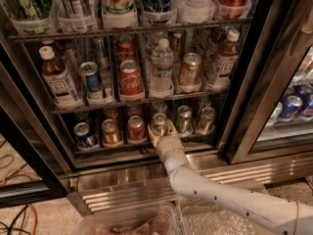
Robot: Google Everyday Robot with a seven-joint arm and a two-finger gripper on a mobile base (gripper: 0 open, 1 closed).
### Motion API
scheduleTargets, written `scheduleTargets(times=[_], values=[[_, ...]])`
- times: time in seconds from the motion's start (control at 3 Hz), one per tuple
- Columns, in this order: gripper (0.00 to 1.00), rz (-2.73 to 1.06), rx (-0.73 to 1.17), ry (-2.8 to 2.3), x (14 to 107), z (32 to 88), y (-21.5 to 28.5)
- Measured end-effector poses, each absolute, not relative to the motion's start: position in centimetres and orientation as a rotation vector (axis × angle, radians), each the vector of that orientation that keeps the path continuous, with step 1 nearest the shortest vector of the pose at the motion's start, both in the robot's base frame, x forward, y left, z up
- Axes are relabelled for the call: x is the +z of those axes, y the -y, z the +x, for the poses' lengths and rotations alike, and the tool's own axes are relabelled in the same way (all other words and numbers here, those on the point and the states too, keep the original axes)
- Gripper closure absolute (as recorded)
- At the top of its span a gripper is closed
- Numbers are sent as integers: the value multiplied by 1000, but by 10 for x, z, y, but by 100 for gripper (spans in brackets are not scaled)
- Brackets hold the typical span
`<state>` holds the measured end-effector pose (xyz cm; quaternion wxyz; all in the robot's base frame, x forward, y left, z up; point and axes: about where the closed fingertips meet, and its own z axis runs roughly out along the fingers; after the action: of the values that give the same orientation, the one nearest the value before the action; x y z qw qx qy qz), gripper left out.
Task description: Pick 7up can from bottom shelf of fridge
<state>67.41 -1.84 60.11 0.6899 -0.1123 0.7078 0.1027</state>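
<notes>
The 7up can [160, 121], with a silver top and pale silvery-green body, stands in the fourth lane of the bottom shelf [117, 149] of the fridge [247, 102]. My gripper [161, 128] reaches in from below on the white arm. Its tan fingers [152, 133] sit close against both sides of the can, closing on it. The can stands upright on the rack. Its lower body is hidden by the gripper.
A red-orange can [136, 128], a gold-brown can [110, 130] and a blue can [84, 134] stand to the left. A silvery can and a gold-brown can stand to the right. Bottles and cans fill the rack above. The ribbed steel base [142, 192], a clear bin [127, 224] and the cooler with blue cans [292, 105] lie nearby.
</notes>
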Motion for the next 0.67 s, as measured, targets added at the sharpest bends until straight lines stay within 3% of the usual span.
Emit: scheduleTargets(times=[0.33, 0.67], values=[[90, -253, 229, -1587, 599, 675, 18], [100, -281, 225, -1599, 601, 673, 14]])
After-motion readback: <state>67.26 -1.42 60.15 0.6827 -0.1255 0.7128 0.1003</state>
